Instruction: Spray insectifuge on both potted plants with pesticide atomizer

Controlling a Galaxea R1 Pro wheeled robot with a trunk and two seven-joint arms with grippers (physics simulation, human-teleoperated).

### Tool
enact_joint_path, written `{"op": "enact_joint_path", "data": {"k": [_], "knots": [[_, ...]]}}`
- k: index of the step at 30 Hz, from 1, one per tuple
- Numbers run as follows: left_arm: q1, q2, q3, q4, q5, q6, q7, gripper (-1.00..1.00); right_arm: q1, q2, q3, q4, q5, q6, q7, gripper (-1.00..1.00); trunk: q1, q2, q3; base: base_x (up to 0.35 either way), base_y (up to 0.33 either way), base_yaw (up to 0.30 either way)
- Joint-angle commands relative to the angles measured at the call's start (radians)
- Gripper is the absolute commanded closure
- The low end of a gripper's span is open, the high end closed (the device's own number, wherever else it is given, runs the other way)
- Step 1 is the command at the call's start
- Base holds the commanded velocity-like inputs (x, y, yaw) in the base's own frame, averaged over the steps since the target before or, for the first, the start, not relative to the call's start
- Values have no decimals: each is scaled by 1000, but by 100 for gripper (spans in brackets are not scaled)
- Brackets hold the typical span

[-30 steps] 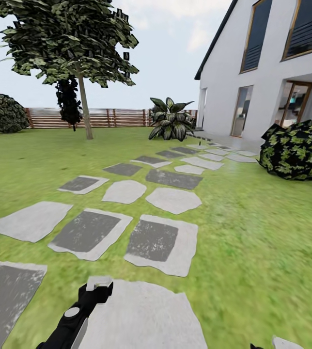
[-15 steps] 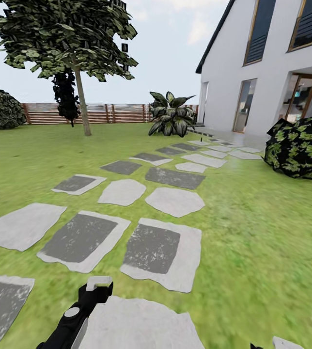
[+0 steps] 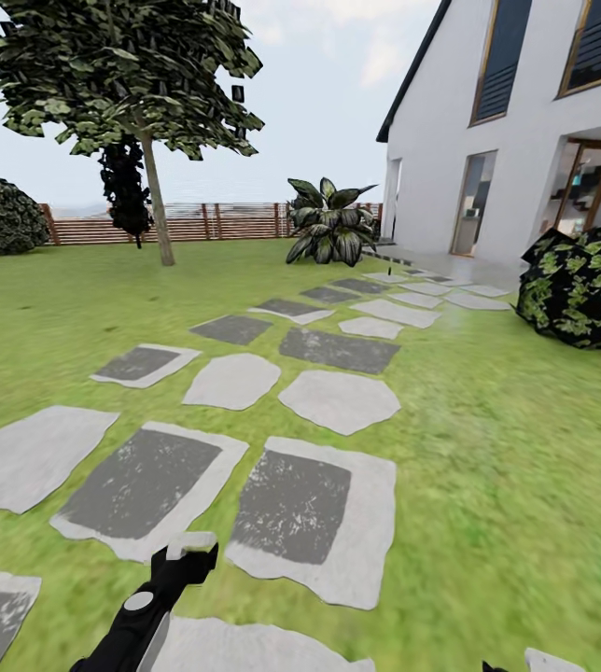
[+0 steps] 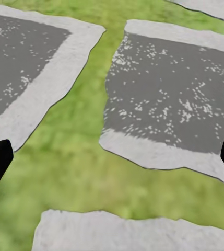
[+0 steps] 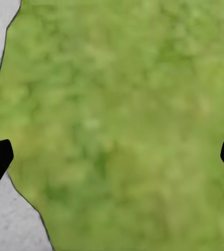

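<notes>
While both claws hang wide and empty over lawn [image 3: 487, 448] and stones [image 3: 300, 509] low in frame, the unseen atomizer should be light, rigid, gripped mid-body.

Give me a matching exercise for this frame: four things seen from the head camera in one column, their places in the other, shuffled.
1. tree
2. dark bush
3. stepping stones
4. left gripper

a. across the lawn, leading toward the house
b. lower edge of the head view, over a stone
c. by the fence, far left
d. right, near the house door

Pairs: 1-c, 2-d, 3-a, 4-b
</notes>
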Motion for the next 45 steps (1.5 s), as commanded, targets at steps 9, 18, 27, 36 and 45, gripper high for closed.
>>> {"op": "enact_joint_path", "data": {"k": [9,18,27,36,45], "knots": [[0,0,0,-2,0,6,0,-100,0,0,-2,-2,3,6,2,-100,0,0,-1,336,0,0],[0,0,0,-2,0,6,0,-100,0,0,-1,-2,2,6,2,-100,0,0,-1,336,0,0],[0,0,0,-2,0,6,0,-100,0,0,-1,-1,3,6,2,-100,0,0,-1,336,0,0],[0,0,0,-1,0,6,0,-100,0,0,0,-1,2,6,2,-100,0,0,-1,336,0,0],[0,0,0,-2,0,5,0,-100,0,0,0,-1,3,6,2,-100,0,0,-1,336,0,0]]}}
